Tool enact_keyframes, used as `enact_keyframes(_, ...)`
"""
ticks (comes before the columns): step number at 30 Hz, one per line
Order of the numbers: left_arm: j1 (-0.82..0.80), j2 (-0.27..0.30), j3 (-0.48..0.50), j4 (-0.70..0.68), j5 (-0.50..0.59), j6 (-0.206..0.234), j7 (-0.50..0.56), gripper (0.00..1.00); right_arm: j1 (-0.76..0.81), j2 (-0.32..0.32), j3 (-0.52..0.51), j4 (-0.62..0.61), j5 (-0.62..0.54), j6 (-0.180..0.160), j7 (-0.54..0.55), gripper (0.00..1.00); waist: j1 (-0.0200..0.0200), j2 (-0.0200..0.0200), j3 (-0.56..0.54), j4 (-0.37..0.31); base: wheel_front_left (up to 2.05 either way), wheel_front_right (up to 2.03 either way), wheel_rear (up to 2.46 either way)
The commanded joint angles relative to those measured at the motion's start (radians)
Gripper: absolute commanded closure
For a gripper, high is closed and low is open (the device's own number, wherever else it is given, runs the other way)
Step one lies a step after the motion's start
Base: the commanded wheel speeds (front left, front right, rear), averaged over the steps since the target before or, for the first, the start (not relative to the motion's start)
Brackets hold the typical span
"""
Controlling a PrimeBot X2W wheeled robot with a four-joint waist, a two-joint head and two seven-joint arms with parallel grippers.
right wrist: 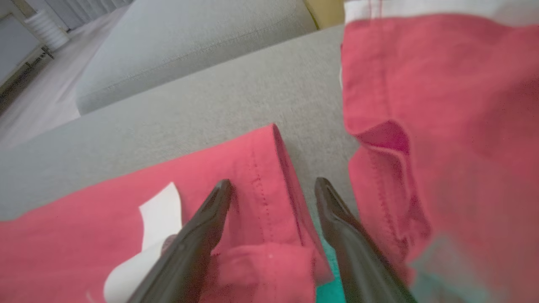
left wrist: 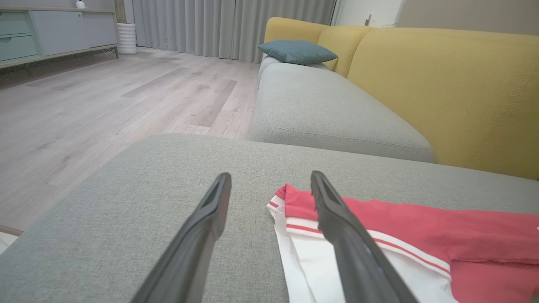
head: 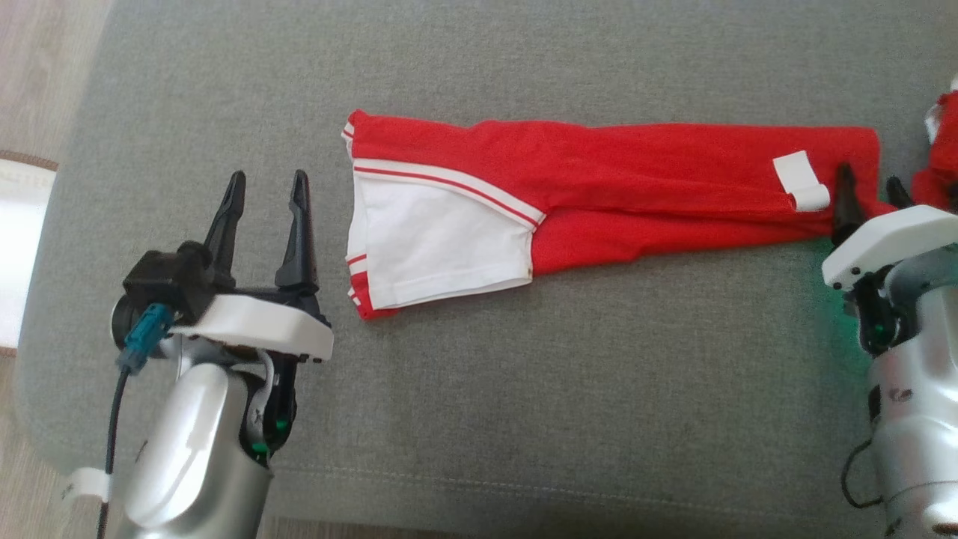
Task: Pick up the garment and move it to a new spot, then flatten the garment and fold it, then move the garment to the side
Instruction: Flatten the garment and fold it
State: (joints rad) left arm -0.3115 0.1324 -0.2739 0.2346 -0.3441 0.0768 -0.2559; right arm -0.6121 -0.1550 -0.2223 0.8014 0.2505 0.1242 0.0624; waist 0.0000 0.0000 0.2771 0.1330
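- As it lies flat on the grey cushion (head: pixel 524 389), the red garment (head: pixel 658 180) stretches across the upper middle of the head view
- Its long axis runs left to right in that frame, folded into a narrow band
- Its end with the white panel (head: pixel 426 239) and red-and-white stripes points to frame left; the plain red hemmed end points to frame right
- A white label (head: pixel 799 178) sits on the cloth near that right end
- At lower left, the left gripper (head: pixel 263 196) has its jaws spread wide and grips nothing; its fingers point up the frame, just beside the striped end and apart from it
- At the right edge, the right gripper (head: pixel 872 196) is also spread wide and straddles the hem: one finger is over the red cloth by the label, the other just past the hem over the cushion; whether the tips touch cannot be told
- A second red cloth (head: pixel 941 153) is heaped at the far right edge, close to that outer finger
- Beyond the cushion, the left wrist view shows a grey sofa seat (left wrist: pixel 328 105), a yellow backrest (left wrist: pixel 442 92), a blue-grey pillow (left wrist: pixel 297 51) and a wooden floor (left wrist: pixel 105 105)
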Motion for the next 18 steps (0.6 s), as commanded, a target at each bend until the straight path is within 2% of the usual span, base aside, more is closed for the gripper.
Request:
enact_keyframes(1,-0.045,0.007,0.047,-0.027,0.013,-0.009,-0.006,0.00,-0.036,0.002,-0.010,-0.003,-0.038,0.007,0.007,0.00,0.0000,0.0000,0.010,0.008,0.00,0.00,0.00)
enact_keyframes(2,-0.047,0.000,0.057,-0.022,0.021,-0.017,-0.006,0.00,-0.049,0.004,-0.050,0.035,-0.083,0.007,0.026,0.00,0.0000,0.0000,0.014,0.011,0.00,0.00,0.00)
enact_keyframes(6,-0.049,-0.012,0.077,-0.014,0.036,-0.031,-0.006,0.00,-0.069,0.020,-0.094,0.077,-0.142,0.007,0.056,0.00,0.0000,0.0000,0.016,0.011,0.00,0.00,0.00)
enact_keyframes(12,-0.052,-0.026,0.112,-0.005,0.051,-0.045,-0.006,0.00,-0.075,0.040,-0.072,0.094,-0.145,0.007,0.097,0.00,0.0000,0.0000,0.008,-0.001,0.00,0.00,0.00)
enact_keyframes(13,-0.052,-0.029,0.118,-0.004,0.054,-0.047,-0.006,0.00,-0.074,0.042,-0.062,0.094,-0.139,0.007,0.106,0.36,0.0000,0.0000,0.007,-0.003,0.00,0.00,0.00)
enact_keyframes(14,-0.052,-0.031,0.123,-0.003,0.056,-0.049,-0.006,0.00,-0.073,0.042,-0.053,0.092,-0.131,0.007,0.112,0.82,0.0000,0.0000,0.006,-0.006,0.00,0.00,0.00)
enact_keyframes(15,-0.051,-0.033,0.128,-0.002,0.059,-0.051,-0.006,0.00,-0.071,0.042,-0.044,0.089,-0.123,0.007,0.117,1.00,0.0000,0.0000,0.005,-0.008,0.00,0.00,0.00)
enact_keyframes(18,-0.051,-0.038,0.140,0.002,0.067,-0.058,-0.006,0.00,-0.067,0.036,-0.033,0.071,-0.086,0.007,0.119,1.00,0.0000,0.0000,-0.001,-0.016,0.00,0.00,0.00)
